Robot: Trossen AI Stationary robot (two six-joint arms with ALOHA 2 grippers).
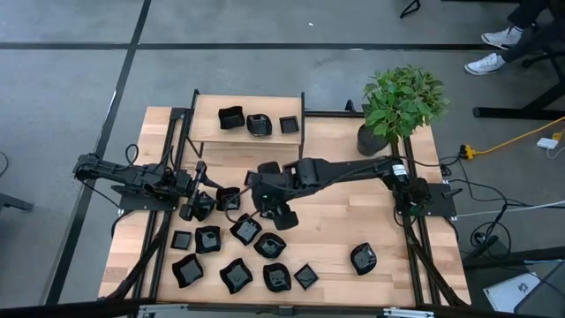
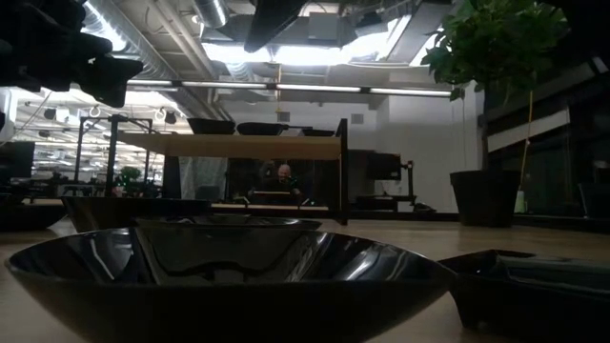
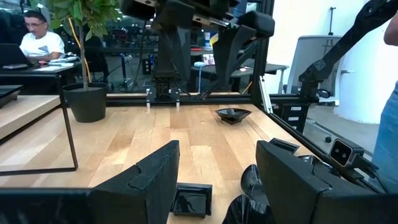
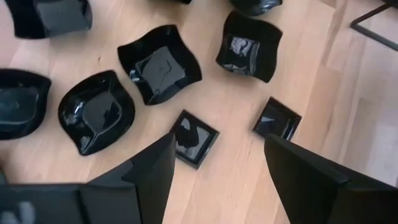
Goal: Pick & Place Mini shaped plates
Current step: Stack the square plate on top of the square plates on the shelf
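Several mini shaped plates, small glossy black dishes, lie flat near the table's front edge (image 1: 236, 276), and one more sits alone at the front right (image 1: 363, 258). Three others rest on the raised wooden shelf (image 1: 247, 137) at the far side. My right gripper (image 1: 281, 216) hangs open above the scattered plates; in its wrist view its fingers (image 4: 217, 168) stand over bare wood beside a small square plate (image 4: 194, 138). At the table's left my left gripper (image 1: 196, 208) waits level and open (image 3: 217, 180), with a small square plate (image 3: 191, 199) on the table beyond its fingers.
A potted plant (image 1: 378, 137) stands at the far right of the table. The shelf's dark metal legs (image 3: 69, 134) come down to the table at the far side. Bare wood lies between the plate cluster and the lone plate at the front right. People sit beyond the table.
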